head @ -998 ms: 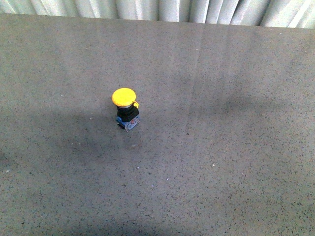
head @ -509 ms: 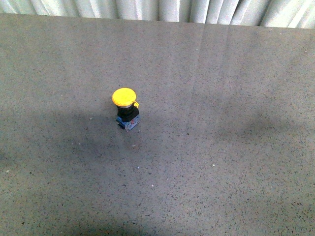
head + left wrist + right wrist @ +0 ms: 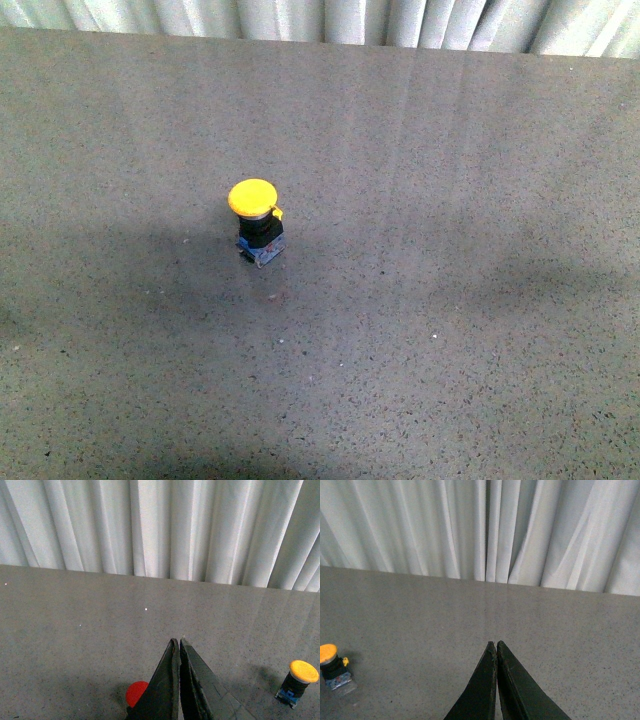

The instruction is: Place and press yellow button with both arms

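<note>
The yellow button stands upright on the grey speckled table, left of centre in the front view. It has a round yellow cap, a black body and a small blue-grey base. Neither arm shows in the front view. In the left wrist view the left gripper is shut and empty above the table, and the button stands well off to its side. In the right wrist view the right gripper is shut and empty, and the button stands far off to its side.
A red round object lies on the table, partly hidden behind the left gripper's fingers. White pleated curtains hang behind the far edge of the table. Soft shadows lie across the table's near half.
The button has not moved. The shadows on the table have shifted slightly toward the near edge.
</note>
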`<state>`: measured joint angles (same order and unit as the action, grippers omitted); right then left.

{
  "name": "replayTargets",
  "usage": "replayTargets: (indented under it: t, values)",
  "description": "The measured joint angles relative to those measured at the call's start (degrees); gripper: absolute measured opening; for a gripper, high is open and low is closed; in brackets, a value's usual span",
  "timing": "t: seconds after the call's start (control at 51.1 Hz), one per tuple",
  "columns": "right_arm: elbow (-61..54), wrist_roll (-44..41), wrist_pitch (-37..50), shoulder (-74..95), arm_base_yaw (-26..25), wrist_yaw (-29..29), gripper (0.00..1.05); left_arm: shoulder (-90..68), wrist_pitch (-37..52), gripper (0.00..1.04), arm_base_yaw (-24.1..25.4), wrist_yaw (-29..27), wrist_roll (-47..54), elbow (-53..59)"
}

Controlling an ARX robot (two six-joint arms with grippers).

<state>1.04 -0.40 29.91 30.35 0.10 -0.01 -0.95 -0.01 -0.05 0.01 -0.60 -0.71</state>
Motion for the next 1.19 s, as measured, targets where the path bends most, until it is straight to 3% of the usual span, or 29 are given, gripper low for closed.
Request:
replayTargets:
  t: [0.333,0.998,1.077,1.194]
  values:
    - [0.0,0.0,-9.6,-10.0,0.0,0.0,0.01,0.0,0.0,0.01,0.0,0.0,0.0,0.0]
    - [0.0,0.0,-19.9,-20.3,0.0,0.0,0.01,0.0,0.0,0.01,0.0,0.0,0.0,0.0]
    - [0.0,0.0,-28.4,-26.9,0.0,0.2,0.01,0.0,0.0,0.01,0.0,0.0,0.0,0.0]
    - [0.0,0.0,-29.7,-29.8,0.0,0.1,0.01,0.0,0.0,0.01,0.0,0.0,0.0,0.0]
